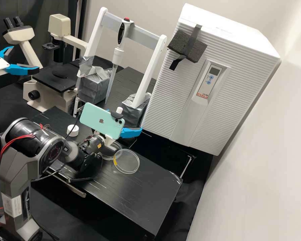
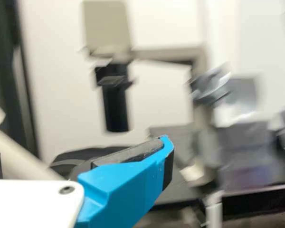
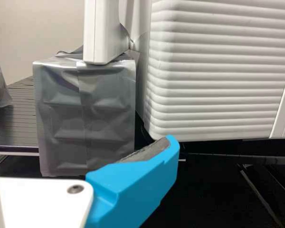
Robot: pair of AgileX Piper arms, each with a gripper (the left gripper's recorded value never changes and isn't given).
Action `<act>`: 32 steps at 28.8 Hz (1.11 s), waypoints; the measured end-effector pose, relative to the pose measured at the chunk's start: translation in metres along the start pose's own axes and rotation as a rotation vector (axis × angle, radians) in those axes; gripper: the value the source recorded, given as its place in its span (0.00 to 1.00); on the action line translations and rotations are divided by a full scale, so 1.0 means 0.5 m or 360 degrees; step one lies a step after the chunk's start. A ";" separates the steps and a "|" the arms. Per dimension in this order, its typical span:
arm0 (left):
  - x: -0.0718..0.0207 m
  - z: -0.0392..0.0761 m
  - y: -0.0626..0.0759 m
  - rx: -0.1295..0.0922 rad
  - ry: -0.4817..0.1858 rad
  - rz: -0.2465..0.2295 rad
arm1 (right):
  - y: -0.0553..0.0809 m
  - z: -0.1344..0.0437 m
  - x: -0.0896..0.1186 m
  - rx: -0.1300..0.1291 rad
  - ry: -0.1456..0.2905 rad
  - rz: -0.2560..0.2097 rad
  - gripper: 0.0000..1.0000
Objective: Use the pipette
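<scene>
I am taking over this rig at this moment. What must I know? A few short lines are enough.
Left gripper: open and empty, raised beside the microscope.
Right gripper: low, by the taped base of the white stand; open.
The pipette hangs upright on the stand, tip down, and no gripper touches it.
The petri dish lies on the black tray.
Done: nothing visible.
Left: take the pipette and use it.

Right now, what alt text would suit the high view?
A pipette hangs tip-down in a white rack on a black bench, between a microscope and a ribbed white machine. In front, a dark grey robot arm is beside a clear petri dish.
</scene>
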 end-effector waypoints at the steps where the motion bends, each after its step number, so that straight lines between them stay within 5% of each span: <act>1: -0.002 0.013 0.006 -0.0014 -0.0045 0.0019 | 0.000 0.000 0.000 0.0000 0.0000 0.0000 1.00; 6: -0.005 0.071 0.018 -0.0026 -0.0235 0.0066 | 0.000 0.000 0.000 0.0000 0.0000 0.0000 1.00; 12: -0.005 0.105 0.016 -0.0031 -0.0333 0.0065 | 0.013 -0.009 -0.020 -0.0003 0.0018 0.0022 1.00; 20: 0.006 0.120 0.007 -0.0042 -0.0374 0.0044 | 0.089 -0.103 -0.098 0.0074 0.0338 0.0199 1.00; 24: 0.011 0.121 0.000 -0.0044 -0.0378 0.0029 | 0.105 -0.165 -0.107 0.0090 0.0498 0.0207 1.00; 28: 0.014 0.120 -0.008 -0.0047 -0.0372 0.0009 | 0.112 -0.215 -0.088 0.0089 0.0555 0.0157 1.00; 32: 0.019 0.121 -0.008 -0.0066 -0.0373 0.0011 | 0.124 -0.265 -0.050 0.0034 0.0546 0.0150 1.00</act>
